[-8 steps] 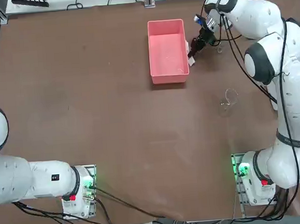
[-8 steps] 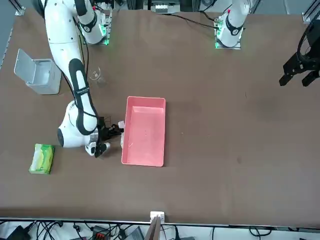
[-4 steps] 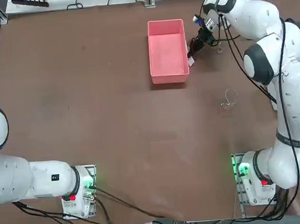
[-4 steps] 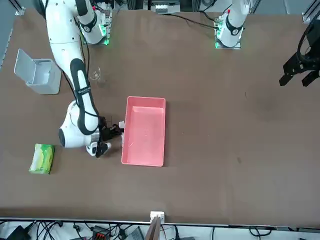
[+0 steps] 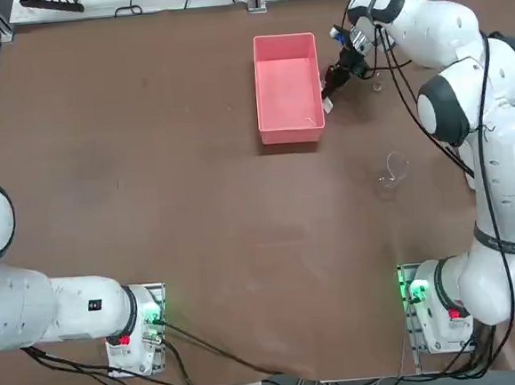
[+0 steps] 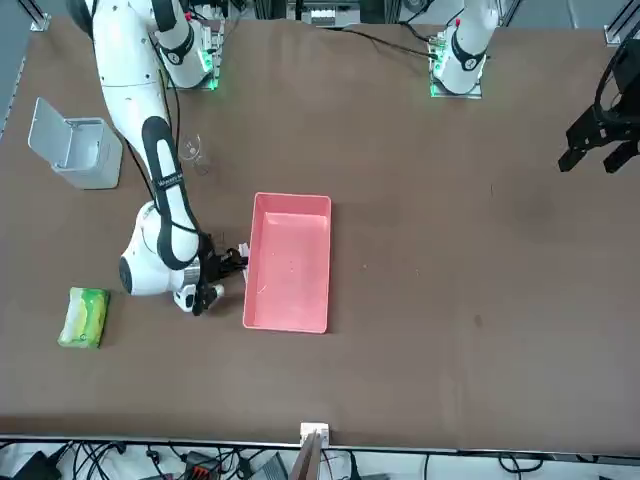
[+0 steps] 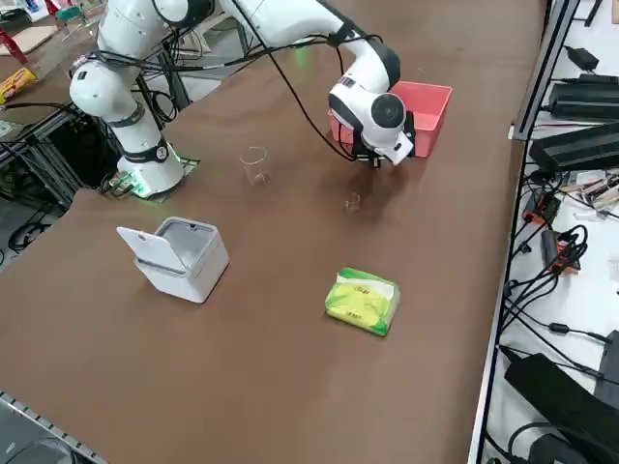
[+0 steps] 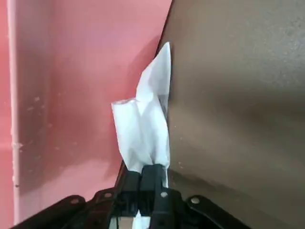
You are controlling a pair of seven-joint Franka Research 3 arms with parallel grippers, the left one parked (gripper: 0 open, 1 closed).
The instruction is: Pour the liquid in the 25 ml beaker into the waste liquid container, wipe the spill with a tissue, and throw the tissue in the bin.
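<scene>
My right gripper [image 5: 329,92] is shut on the white tissue [image 8: 145,126] and holds it low against the table, right at the foot of the pink waste liquid container's [image 5: 291,133] outer long wall [image 8: 71,71]. In the front view the gripper [image 6: 234,262] sits just beside that tray [image 6: 289,322]. The tiny 25 ml beaker [image 7: 353,203] stands upright on the table a short way from the gripper [image 7: 374,158]. The grey bin [image 7: 180,259] stands with its lid up, further toward my right side. I cannot make out any liquid.
A larger glass beaker [image 7: 254,164] stands between the tray and my right arm's base [image 5: 396,165]. The yellow-green tissue pack [image 7: 362,301] lies near the table's far right corner [image 6: 83,317]. The bin [image 6: 78,150] is at the right edge.
The right arm has shifted only slightly, nudging the tissue along the tray's side. The grip on the tissue is unchanged.
</scene>
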